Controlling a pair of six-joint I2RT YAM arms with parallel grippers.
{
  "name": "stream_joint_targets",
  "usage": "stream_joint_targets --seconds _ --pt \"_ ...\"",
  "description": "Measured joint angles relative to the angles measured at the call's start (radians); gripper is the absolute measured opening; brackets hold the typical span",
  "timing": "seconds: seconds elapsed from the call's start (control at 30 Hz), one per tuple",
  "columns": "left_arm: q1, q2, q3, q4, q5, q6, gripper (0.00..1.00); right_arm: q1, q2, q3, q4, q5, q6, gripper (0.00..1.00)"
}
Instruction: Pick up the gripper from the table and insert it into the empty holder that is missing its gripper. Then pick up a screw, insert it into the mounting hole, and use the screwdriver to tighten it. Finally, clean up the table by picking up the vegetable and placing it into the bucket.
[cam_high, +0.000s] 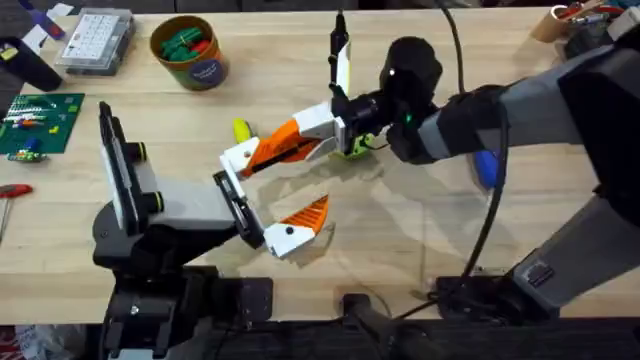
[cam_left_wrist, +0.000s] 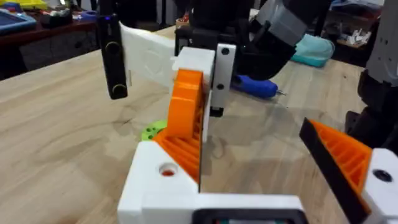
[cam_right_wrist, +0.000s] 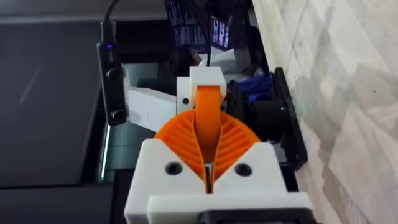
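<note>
**Right gripper** (cam_high: 322, 128): reaches across the worktop (cam_high: 420, 240) from the right. Its fingers are closed on the gripper (cam_right_wrist: 208, 106), the orange wedge pinched between the two ribbed pads (cam_right_wrist: 180, 134).

**Gripper (orange wedge):** held off the worktop at mid-table. Its long axis runs from the right arm's fingers toward the left arm, with the far end at the holder (cam_left_wrist: 155, 186). In the left wrist view it stands on the holder's top face, close beside the small round hole. Whether it is fully seated cannot be told.

**Left gripper** (cam_high: 265, 198): spread wide and grasping nothing. Its other side already carries an orange finger (cam_high: 308, 212).

**Relation for the coming move:** the holder lies straight ahead of the right arm's fingers, along the wedge's own axis. A short push along that line looks like all that is needed. The right arm is the acting one.

**Room:**
- Bare worktop lies between the two holders.
- A small green item (cam_high: 352, 148) lies just under the right wrist.
- A yellow piece (cam_high: 241, 130) lies near the holder.
- The blue-handled screwdriver (cam_high: 485, 168) lies behind the right arm.
- The bucket (cam_high: 190, 50) stands well apart at the far left.
</note>
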Motion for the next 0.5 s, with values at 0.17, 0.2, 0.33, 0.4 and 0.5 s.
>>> stream_joint_targets --seconds 0.17,0.2,0.33,0.4,0.5 --pt "0.000 0.000 0.000 0.001 -0.004 0.005 0.987 0.001 0.001 0.028 -0.035 -0.028 -0.033 0.019" --pt "0.000 0.000 0.000 0.001 -0.005 0.008 0.987 0.001 0.002 0.033 -0.038 -0.034 -0.038 0.019" --pt "0.000 0.000 0.000 0.004 -0.010 0.018 0.987 0.001 0.013 0.052 -0.042 -0.052 -0.049 0.019" --pt "0.000 0.000 0.000 0.003 -0.011 0.020 0.987 0.001 0.016 0.056 -0.042 -0.056 -0.055 0.019" --pt "0.000 0.000 0.000 0.003 -0.011 0.020 0.987 0.001 0.017 0.058 -0.043 -0.057 -0.065 0.019"
